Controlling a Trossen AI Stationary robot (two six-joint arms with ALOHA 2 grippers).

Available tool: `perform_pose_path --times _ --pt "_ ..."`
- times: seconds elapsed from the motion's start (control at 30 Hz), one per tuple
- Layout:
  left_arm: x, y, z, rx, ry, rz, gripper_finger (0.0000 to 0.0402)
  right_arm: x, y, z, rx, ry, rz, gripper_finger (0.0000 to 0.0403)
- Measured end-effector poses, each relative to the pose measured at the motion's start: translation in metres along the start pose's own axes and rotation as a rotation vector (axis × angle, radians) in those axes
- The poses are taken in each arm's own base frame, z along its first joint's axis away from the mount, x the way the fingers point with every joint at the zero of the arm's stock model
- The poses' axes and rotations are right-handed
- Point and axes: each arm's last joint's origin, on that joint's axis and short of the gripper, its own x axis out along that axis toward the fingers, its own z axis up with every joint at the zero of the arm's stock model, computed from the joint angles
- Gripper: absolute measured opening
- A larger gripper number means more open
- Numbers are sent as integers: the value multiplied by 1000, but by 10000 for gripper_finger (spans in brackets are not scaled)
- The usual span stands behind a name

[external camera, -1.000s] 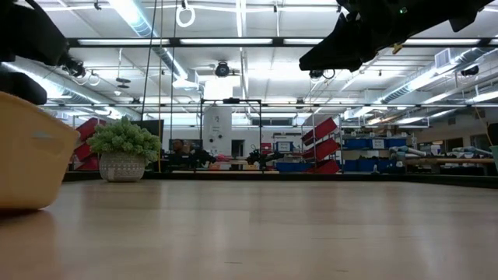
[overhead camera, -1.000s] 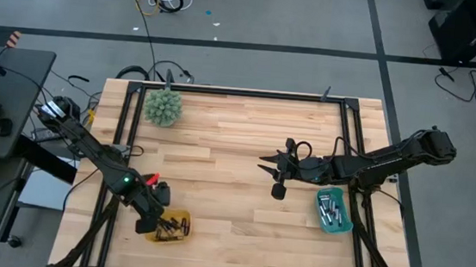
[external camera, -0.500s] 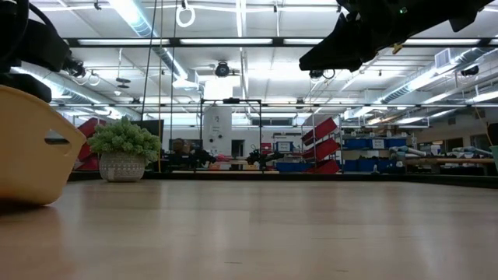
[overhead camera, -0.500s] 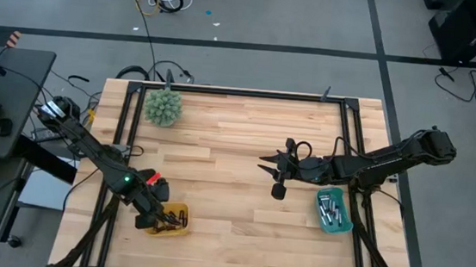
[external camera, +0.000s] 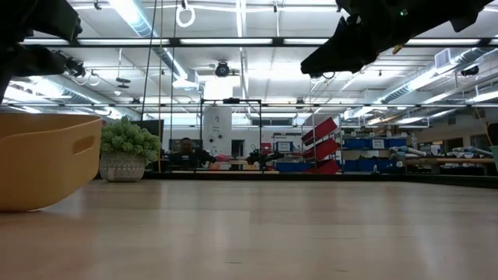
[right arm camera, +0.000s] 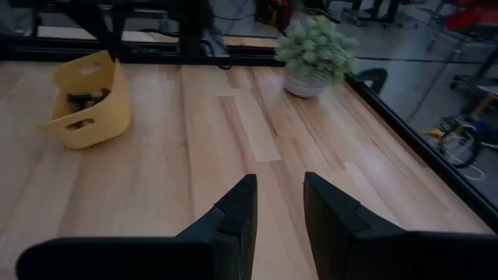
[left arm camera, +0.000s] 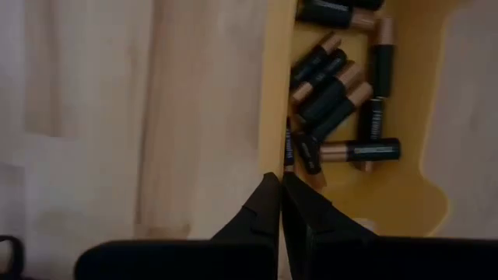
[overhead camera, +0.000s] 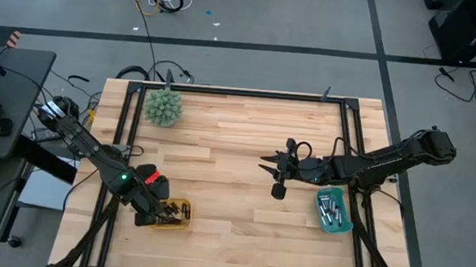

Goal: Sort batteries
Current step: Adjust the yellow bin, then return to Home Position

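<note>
Two trays sit on the worktop (overhead camera: 235,168). Dark batteries (left arm camera: 334,93) lie loose in the yellow tray (overhead camera: 172,215) at lower left of the high view; silvery batteries (overhead camera: 330,211) fill the teal tray (overhead camera: 334,221) at lower right. Left end effector (left arm camera: 281,187), fingers pressed together, pinches the yellow tray's wall (left arm camera: 276,93). Right end effector (overhead camera: 266,164) hovers at centre-right, fingers (right arm camera: 233,214) narrowly parted, holding nothing. A spiky green plant (overhead camera: 162,107) stands at upper left.

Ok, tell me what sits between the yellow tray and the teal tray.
High view: only bare wood between the yellow tray and the teal tray; the right gripper hangs above that stretch.
</note>
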Motion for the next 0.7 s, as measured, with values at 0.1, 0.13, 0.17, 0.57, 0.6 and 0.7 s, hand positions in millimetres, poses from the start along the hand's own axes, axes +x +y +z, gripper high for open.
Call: perform_pose_path --times 0.1,0.13,0.17,0.57,0.6,0.7 --pt "0 3 -1 5 -8 47 7 0 -1 -1 19 11 -42 92" --pt "0 4 -2 9 -8 61 9 0 -2 -3 27 22 -59 92" --pt "0 4 -2 11 -8 69 12 0 -2 -5 34 40 -76 92" --pt "0 5 0 11 -58 108 101 -24 -12 -10 184 141 -175 74" --pt "0 6 0 21 -59 113 108 -26 -12 -9 187 133 -168 71" --pt "-1 6 1 79 -98 150 122 -32 -10 -4 201 97 -145 59"
